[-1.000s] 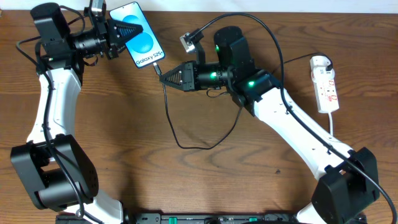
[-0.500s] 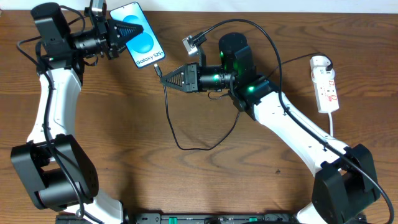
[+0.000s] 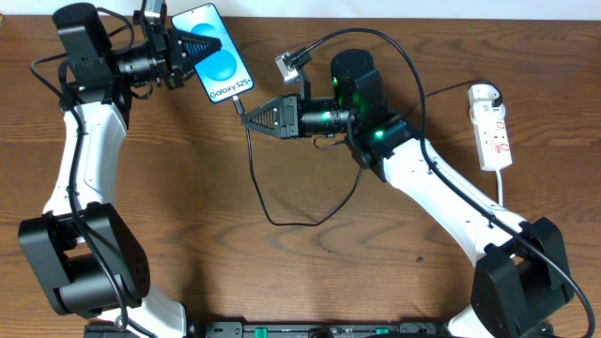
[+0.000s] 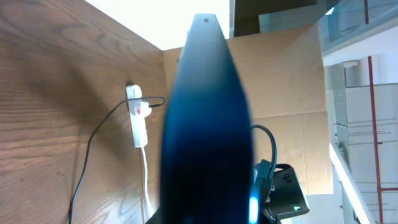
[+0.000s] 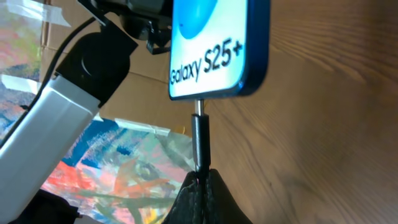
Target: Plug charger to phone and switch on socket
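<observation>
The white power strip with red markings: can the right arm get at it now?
Probably not yet: the right gripper is shut on the black charger plug at the blue-screened phone. The white power strip itself lies uncovered.

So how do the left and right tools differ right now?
The left tool grips the phone by its upper half; the right tool pinches the charger just behind its plug tip. The left tool points right, while the right tool points left. Both are black and shut, and they face each other across the phone, whose bottom edge the plug's metal tip touches.
</observation>
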Robot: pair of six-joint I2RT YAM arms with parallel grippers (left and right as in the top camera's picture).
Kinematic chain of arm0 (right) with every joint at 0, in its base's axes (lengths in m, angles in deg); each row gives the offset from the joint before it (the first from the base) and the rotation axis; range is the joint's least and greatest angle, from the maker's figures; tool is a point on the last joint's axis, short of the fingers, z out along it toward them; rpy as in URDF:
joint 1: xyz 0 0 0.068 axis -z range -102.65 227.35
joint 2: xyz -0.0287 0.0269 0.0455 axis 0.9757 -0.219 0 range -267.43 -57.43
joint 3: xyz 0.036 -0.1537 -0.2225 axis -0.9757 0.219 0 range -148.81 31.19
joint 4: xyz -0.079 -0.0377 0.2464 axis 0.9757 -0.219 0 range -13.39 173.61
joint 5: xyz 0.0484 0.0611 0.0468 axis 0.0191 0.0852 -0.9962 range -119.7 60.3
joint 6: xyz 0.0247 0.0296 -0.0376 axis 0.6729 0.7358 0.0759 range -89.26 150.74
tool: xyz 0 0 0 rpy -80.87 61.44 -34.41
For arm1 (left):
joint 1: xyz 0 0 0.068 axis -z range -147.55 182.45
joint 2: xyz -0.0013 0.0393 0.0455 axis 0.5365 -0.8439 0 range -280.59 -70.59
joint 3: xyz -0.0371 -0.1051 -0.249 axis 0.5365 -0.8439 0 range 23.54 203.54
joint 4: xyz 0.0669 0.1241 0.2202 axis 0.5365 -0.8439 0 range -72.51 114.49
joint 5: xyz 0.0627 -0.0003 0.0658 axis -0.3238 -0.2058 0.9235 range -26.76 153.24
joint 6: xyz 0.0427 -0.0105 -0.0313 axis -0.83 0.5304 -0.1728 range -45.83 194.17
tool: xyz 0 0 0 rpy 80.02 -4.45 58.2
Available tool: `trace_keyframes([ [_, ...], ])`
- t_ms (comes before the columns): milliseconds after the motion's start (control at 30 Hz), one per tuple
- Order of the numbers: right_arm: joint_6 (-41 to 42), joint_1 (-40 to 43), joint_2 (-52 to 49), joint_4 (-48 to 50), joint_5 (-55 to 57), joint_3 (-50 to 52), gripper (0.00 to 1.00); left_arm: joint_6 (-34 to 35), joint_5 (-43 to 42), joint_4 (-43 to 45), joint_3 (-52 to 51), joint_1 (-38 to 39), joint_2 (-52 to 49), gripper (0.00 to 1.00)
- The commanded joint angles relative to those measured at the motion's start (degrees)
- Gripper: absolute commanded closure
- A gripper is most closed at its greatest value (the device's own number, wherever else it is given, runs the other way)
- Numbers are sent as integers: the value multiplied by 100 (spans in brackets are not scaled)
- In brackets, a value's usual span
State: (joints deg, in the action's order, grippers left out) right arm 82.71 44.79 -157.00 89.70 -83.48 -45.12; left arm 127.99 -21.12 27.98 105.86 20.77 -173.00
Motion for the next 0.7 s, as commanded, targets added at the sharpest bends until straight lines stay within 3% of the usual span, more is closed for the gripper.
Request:
trace_keyframes([
  [0, 96, 26, 92, 76, 35, 24, 99, -13, -225, 50, 105, 31, 127, 93],
  [667, 94, 83, 87, 81, 393, 26, 99, -13, -269, 52, 105, 127, 127, 93],
])
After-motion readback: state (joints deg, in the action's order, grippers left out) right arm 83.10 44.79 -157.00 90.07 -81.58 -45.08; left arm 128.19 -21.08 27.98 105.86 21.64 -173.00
